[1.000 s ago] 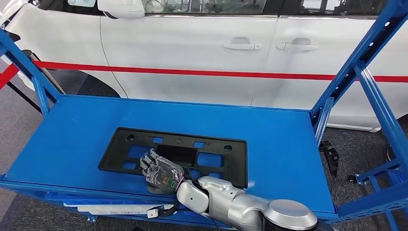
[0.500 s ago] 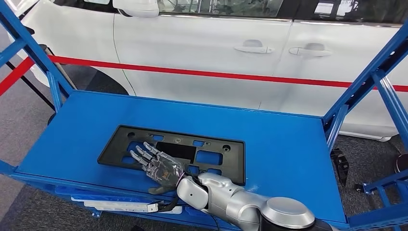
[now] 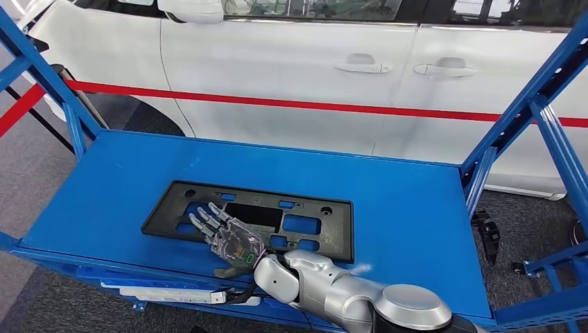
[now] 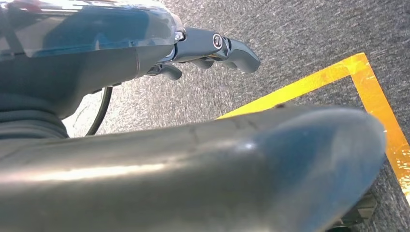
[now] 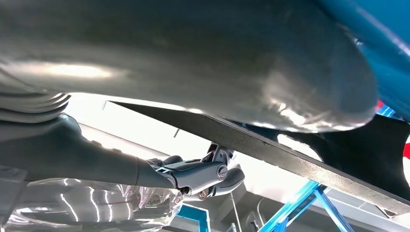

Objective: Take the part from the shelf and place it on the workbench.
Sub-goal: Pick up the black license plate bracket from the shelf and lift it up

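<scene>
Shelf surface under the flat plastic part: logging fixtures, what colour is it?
Bright blue shelf surface, beneath the black flat plastic part; clearest in the head view.

Auto workshop or assembly-line demo area: a white car (image 3: pixel 333 76) w/ red barrier tape stretched in front of its doors stands just behind a blue steel rack (image 3: pixel 409 208); angled blue uprights (image 3: pixel 527 104) w/ bolt holes frame the shelf on both sides; a black plastic vehicle trim part (image 3: pixel 305 208) is held up off the blue deck at the right hand; grey industrial carpet (image 4: pixel 300 34) covers the floor; yellow floor-marking tape (image 4: pixel 338 77) outlines a zone, as in a factory bay.
</scene>
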### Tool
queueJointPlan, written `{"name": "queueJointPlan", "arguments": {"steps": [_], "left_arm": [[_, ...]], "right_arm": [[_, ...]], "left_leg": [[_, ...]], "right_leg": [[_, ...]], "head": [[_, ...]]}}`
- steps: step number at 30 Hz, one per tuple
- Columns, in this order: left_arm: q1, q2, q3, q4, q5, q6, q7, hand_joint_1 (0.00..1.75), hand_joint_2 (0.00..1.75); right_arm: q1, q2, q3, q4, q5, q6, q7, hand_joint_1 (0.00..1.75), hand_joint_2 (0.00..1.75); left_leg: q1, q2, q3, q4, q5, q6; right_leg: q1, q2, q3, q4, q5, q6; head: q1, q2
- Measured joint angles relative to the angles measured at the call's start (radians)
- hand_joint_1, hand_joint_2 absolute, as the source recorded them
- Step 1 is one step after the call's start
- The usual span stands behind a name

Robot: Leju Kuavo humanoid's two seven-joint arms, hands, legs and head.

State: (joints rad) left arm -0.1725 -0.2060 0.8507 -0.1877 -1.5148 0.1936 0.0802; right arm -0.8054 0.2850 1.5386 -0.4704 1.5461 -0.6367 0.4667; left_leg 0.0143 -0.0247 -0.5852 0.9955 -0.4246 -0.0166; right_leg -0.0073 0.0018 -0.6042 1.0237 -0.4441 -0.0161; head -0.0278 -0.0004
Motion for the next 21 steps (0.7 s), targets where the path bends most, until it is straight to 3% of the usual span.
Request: {"name": "queueJointPlan", "arguments": {"steps": [12,14,18,21], "left_arm": [[0.001,0.0,0.0,0.0,-0.007,-0.002,0.0,0.0,0.0],[0.001,0.001,0.0,0.0,-0.009,-0.002,0.002,0.0,0.0],[-0.001,0.002,-0.001,0.0,-0.017,-0.008,0.006,0.0,0.0],[-0.001,0.002,-0.002,0.0,-0.02,-0.012,0.007,0.0,0.0]], "right_arm": [[-0.014,-0.004,0.004,-0.003,-0.001,-0.025,0.019,0.0,0.0],[-0.011,-0.005,-0.012,-0.005,-0.005,0.021,-0.038,0.0,0.0],[-0.01,-0.001,-0.132,-0.013,-0.003,0.149,-0.228,0.0,0.0],[-0.016,0.01,-0.187,-0.014,-0.001,0.191,-0.289,0.0,0.0]], "left_leg": [[-0.002,0.0,-0.003,0.002,0.0,0.001],[-0.002,0.0,-0.003,0.002,0.0,0.001],[-0.003,0.0,-0.002,0.003,0.0,0.001],[-0.003,0.0,-0.003,0.003,0.001,0.002]], "right_leg": [[-0.003,0.0,0.0,-0.002,0.002,0.004],[-0.003,0.0,0.0,-0.002,0.003,0.004],[-0.004,0.0,0.0,-0.002,0.003,0.005],[-0.003,0.0,0.0,-0.002,0.004,0.005]], "head": [[0.0,0.0],[0.0,0.0],[0.0,0.0],[0.0,0.0]]}}
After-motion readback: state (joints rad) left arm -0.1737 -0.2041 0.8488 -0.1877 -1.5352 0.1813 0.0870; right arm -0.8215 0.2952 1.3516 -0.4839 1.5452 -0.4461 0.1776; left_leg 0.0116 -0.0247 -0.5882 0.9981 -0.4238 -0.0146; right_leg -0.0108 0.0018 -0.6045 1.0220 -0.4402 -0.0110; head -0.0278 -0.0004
